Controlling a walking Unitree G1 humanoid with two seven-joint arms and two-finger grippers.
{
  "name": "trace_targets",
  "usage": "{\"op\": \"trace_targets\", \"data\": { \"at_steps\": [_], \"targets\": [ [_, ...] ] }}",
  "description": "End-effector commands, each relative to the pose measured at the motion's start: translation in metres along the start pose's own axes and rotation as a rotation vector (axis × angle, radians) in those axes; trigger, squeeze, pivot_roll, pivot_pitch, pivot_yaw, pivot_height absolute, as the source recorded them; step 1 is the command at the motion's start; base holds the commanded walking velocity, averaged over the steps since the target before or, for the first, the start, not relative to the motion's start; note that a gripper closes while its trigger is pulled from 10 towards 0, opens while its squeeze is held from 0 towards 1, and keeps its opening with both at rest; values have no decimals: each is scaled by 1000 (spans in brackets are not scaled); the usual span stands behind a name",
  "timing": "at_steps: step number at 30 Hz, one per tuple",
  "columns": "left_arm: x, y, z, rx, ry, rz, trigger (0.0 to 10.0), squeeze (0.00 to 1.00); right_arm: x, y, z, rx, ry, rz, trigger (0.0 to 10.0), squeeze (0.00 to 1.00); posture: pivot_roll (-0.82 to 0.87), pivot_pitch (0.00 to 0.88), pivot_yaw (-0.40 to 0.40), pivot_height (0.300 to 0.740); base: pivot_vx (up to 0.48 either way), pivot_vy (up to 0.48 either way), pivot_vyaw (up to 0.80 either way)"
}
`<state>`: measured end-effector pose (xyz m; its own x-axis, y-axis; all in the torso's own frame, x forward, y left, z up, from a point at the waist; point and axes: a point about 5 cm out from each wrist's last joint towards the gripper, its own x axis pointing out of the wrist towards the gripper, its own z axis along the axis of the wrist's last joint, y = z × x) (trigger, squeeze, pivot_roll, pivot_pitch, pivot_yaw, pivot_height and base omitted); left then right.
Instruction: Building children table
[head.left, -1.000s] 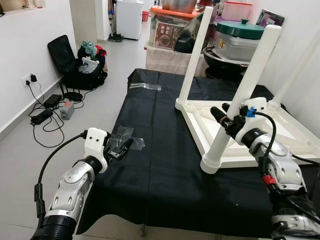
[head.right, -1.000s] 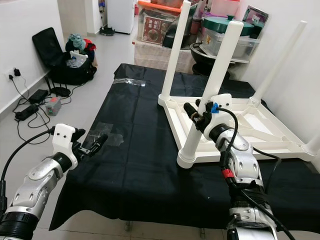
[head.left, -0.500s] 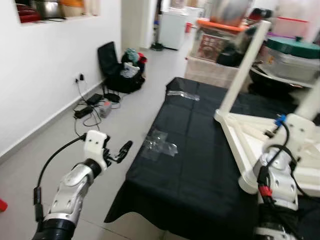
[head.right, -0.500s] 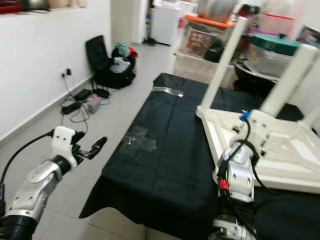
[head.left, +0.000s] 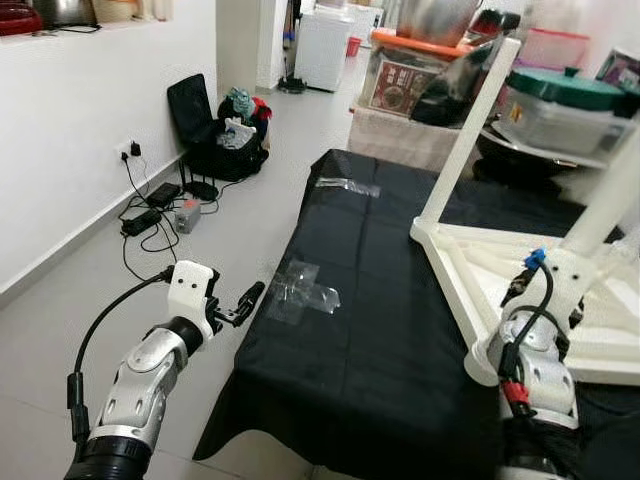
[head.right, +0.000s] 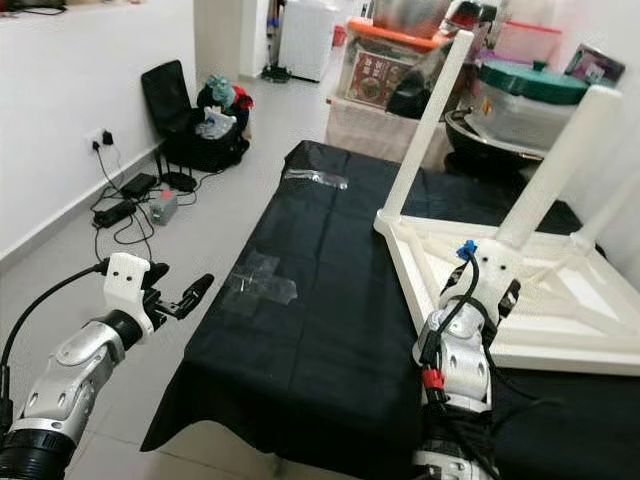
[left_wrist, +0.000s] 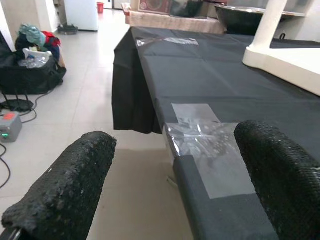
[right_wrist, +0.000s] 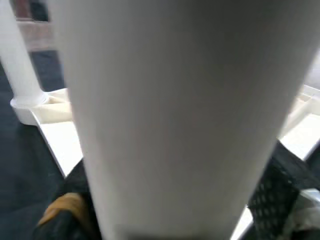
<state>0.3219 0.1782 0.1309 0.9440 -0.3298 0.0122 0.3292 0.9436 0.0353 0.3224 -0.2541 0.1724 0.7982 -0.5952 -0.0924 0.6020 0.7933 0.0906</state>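
A white children's table (head.left: 478, 262) lies upside down on a black-clothed table (head.left: 380, 330), its legs pointing up. My right gripper (head.left: 545, 300) is at the near leg (head.right: 560, 170), low down by the frame. In the right wrist view that leg (right_wrist: 190, 115) sits tight between the black fingers (right_wrist: 270, 197), so the gripper is shut on it. My left gripper (head.left: 243, 303) hangs open and holds nothing, over the floor just off the cloth's left edge. Clear plastic taped to the cloth (left_wrist: 200, 140) lies just ahead of it.
An open black suitcase filled with clothes (head.left: 215, 125) stands by the left wall, with cables and a power strip (head.left: 150, 205) on the floor. Storage boxes and pots (head.left: 420, 80) crowd the back. Another strip of clear tape (head.left: 348, 187) lies at the cloth's far end.
The camera has swung left, showing more floor and wall. My left gripper, earlier above the cloth by the plastic, now hangs beside the table's edge. My right gripper stays at the near leg.
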Motion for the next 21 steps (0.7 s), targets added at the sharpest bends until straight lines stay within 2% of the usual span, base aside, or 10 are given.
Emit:
{"op": "trace_targets", "data": {
  "at_steps": [1, 4, 6, 14, 15, 17, 18, 19, 20, 21],
  "targets": [
    [2, -4, 0, -3, -4, -8, 10000, 0, 5, 9, 21, 53, -78, 194, 10000, 0, 65, 0, -147, 740, 0, 0, 0],
    [3, -4, 0, -4, -6, -10, 10000, 0, 4, 19, 29, 56, -115, 357, 10000, 0, 67, 0, -147, 740, 0, 0, 0],
    [5, -5, 3, 0, -14, -19, 10000, 0, 3, 29, 39, -18, -176, 640, 10000, 0, 73, 0, -152, 740, 0, 0, 0],
    [6, -2, 5, 6, -18, -17, 10000, 0, 5, 35, 47, -81, -189, 871, 10000, 0, 86, 0, -152, 740, 0, 0, 0],
    [5, -2, 4, 7, -18, -17, 10000, 0, 4, 38, 48, -97, -190, 915, 7961, 0, 89, 0, -153, 740, 0, 0, 0],
    [5, -2, 4, 7, -18, -17, 10000, 0, 4, 38, 48, -97, -190, 915, 7961, 0, 89, 0, -153, 740, 0, 0, 0],
    [5, -2, 4, 7, -17, -16, 10000, 0, 4, 41, 48, -109, -191, 933, 3176, 0, 90, 0, -153, 740, 0, 0, 0],
    [5, -2, 4, 7, -17, -16, 10000, 0, 4, 41, 48, -109, -191, 933, 3176, 0, 90, 0, -153, 740, 0, 0, 0],
    [4, -2, 4, 8, -16, -16, 10000, 0, 7, 41, 47, -120, -194, 926, 0, 0, 91, 0, -153, 740, 0, 0, 0],
    [4, -2, 4, 10, -17, -15, 10000, 0, 14, 37, 42, -135, -185, 862, 0, 0, 90, 0, -149, 740, 0, 0, 0]
  ]
}}
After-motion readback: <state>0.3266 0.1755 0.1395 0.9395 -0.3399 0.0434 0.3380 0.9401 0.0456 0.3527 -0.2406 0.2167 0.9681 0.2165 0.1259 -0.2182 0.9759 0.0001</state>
